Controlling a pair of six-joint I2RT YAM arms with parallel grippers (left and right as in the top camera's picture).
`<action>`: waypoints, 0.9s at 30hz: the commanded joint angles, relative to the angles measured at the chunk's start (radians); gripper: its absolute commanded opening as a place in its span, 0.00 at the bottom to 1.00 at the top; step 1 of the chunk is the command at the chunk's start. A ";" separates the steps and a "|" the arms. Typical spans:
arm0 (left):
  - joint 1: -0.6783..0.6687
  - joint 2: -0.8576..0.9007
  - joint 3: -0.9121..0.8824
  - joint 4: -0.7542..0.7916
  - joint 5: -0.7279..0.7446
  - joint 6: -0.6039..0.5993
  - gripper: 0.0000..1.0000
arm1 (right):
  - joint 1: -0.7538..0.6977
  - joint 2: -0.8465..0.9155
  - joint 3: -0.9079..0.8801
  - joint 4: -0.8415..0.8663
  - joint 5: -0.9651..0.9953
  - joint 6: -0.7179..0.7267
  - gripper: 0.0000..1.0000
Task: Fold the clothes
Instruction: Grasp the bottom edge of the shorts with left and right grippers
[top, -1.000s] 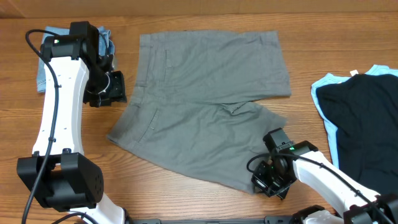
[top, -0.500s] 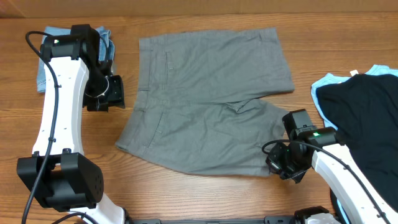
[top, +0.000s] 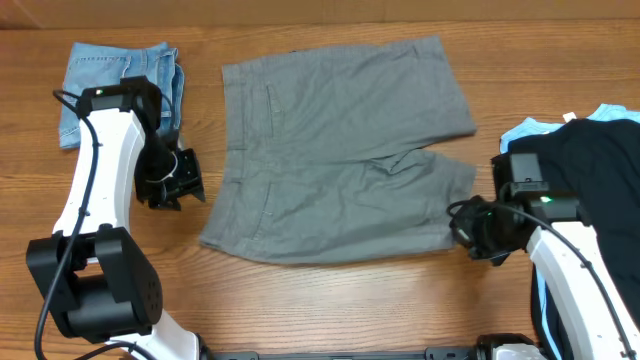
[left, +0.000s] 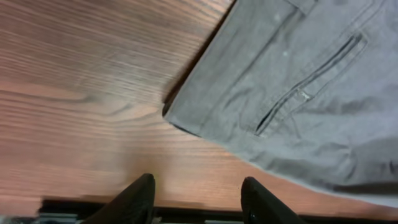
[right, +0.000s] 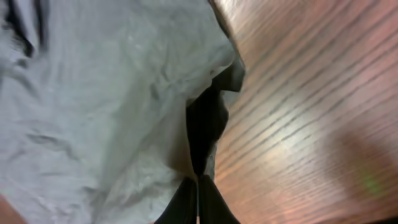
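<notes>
While the grey shorts (top: 340, 150) lay spread flat in the middle of the wooden table (top: 330, 310), waistband to the left and both legs pointing right, two arms flanked them. Four garments could be counted: the one pair of grey shorts, one pair of light-blue denim shorts (top: 100, 75) folded at the far left corner, and at the right edge one black garment (top: 600, 170) lying on top of one pale-blue garment (top: 520, 135).

There were two grippers. The left gripper (top: 185, 180) hung over bare wood just beside the waistband corner, its fingers (left: 134, 199) parted with nothing between them; its wrist view showed one slit pocket (left: 311, 81) near that corner. The right gripper (top: 470, 232) sat at the hem of the nearer leg, jaws pinched together on the grey cloth, and its wrist view showed the fabric bunched and folded over right at the fingertips (right: 189, 202).

A small white patch (top: 568, 117) at the black garment's top edge was too small to read.
</notes>
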 joint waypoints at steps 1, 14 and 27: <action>0.008 -0.020 -0.080 0.036 0.063 -0.022 0.49 | -0.055 -0.012 0.036 0.000 0.024 -0.051 0.04; 0.006 -0.020 -0.388 0.219 0.195 -0.097 0.44 | -0.063 -0.012 0.036 0.002 0.024 -0.101 0.05; 0.006 -0.020 -0.536 0.371 0.146 -0.247 0.44 | -0.063 -0.012 0.036 0.005 0.024 -0.120 0.05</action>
